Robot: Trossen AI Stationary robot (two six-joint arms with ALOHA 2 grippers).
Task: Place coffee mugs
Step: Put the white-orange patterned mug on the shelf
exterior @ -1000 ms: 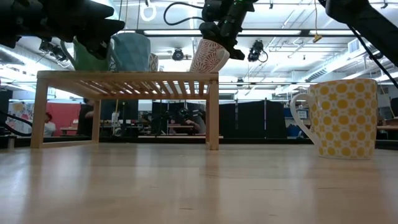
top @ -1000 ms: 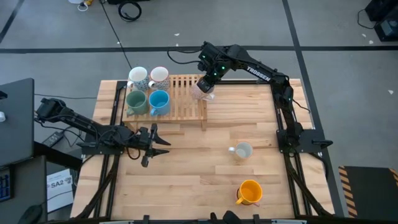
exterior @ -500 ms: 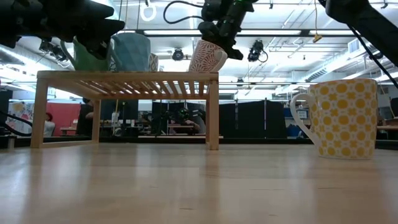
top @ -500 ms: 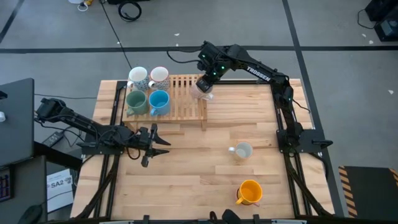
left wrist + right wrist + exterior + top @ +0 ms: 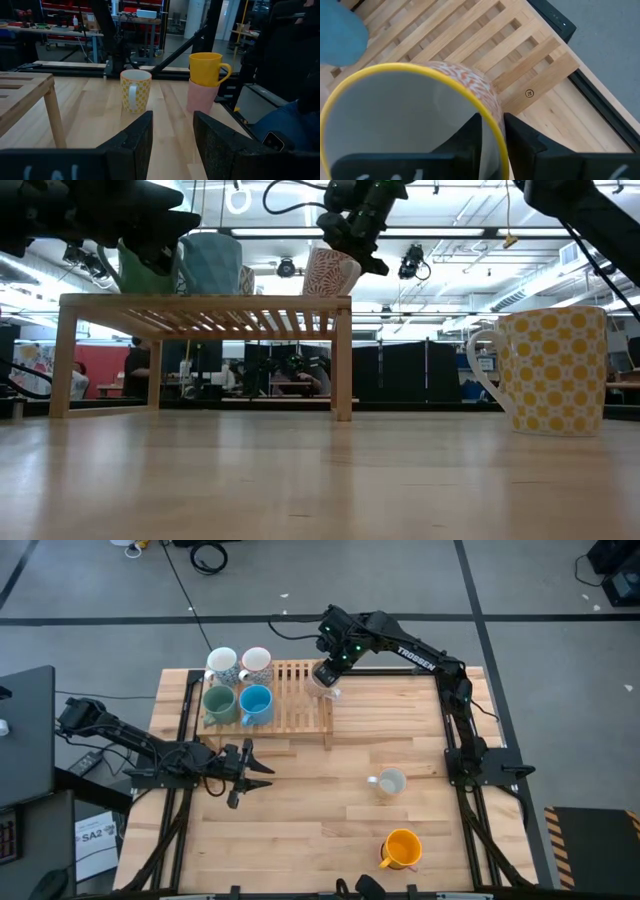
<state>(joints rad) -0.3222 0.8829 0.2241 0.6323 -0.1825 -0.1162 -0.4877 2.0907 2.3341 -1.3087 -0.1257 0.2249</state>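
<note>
The right gripper (image 5: pixel 327 678) is over the right end of the wooden rack (image 5: pixel 290 705) at the far side of the desk (image 5: pixel 320 830). Its jaws straddle the rim of a patterned mug (image 5: pixel 330 272) with a yellow lip, one finger inside and one outside; whether they pinch the rim or have let go cannot be told. In the low view this mug sits on the rack's top, tipped slightly.

Four more mugs stand together at the rack's left end: a green mug (image 5: pixel 219 703) and a blue mug (image 5: pixel 256 703) in front, a speckled white mug (image 5: pixel 222 665) and a pale mug (image 5: pixel 257 663) behind them.

A yellow-dotted mug (image 5: pixel 389 783) stands on the desk right of centre. Nearer the front edge an orange mug (image 5: pixel 401 849) shows; the left wrist view shows it stacked on a pink mug (image 5: pixel 202 98).

The left gripper (image 5: pixel 252 769) is held well above the left part of the desk, in front of the rack, its jaws partly open with nothing between them.
</note>
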